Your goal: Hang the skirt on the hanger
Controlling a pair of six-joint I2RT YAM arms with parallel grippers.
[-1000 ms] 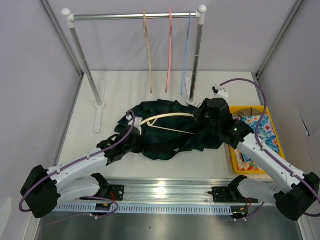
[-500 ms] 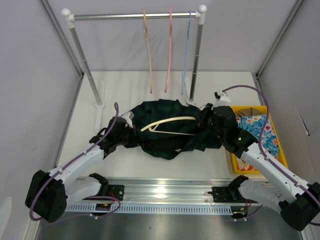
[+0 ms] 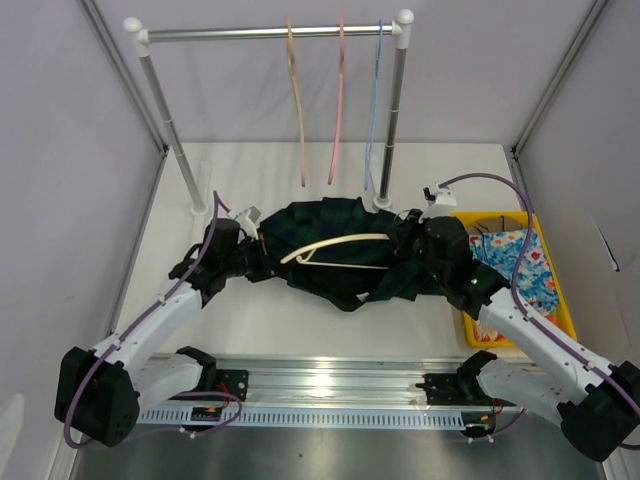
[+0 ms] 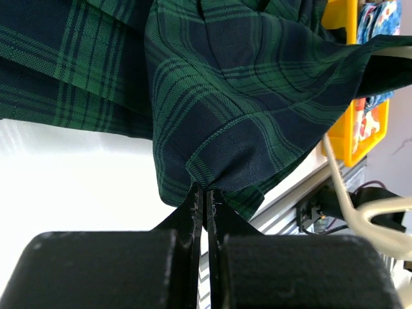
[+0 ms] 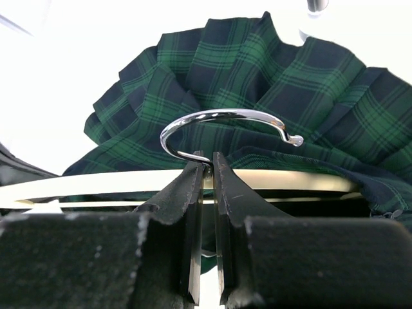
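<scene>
White tabletop (image 3: 260, 180), closed in by pale walls, carries the skirt (image 3: 330, 222) in a rumpled dark green and navy heap at its middle, just in front of the right foot of a clothes rack (image 3: 270, 33). Held up over the heap is the hanger (image 3: 335, 243), its cream shoulder curving across the plaid from left to right with the thin bottom bar just nearer the arms. Its hook points to the right side. The right wrist view shows that hook as a chrome curl above the cream bar, with pleats fanned out beyond it. The right end effector (image 3: 405, 240) reaches in from the right, fingers pressed together on the wire neck of the hook where it meets the plastic. The left end effector (image 3: 252, 262) comes in from the left edge of the heap, and in its own camera the two black fingers (image 4: 193, 212) pinch a small fold at the skirt's waist, the cloth rising from that pinch in a taut ridge. Whether any fabric is threaded over the hanger's bar cannot be told. Near the skirt on the right sits a yellow tray (image 3: 563, 300) holding a bright floral cloth (image 3: 525, 265). Behind, on the rack's rail, hang a tan hanger (image 3: 296, 100), a pink hanger (image 3: 338, 100) and a pale blue hanger (image 3: 374, 100), well apart from the skirt
</scene>
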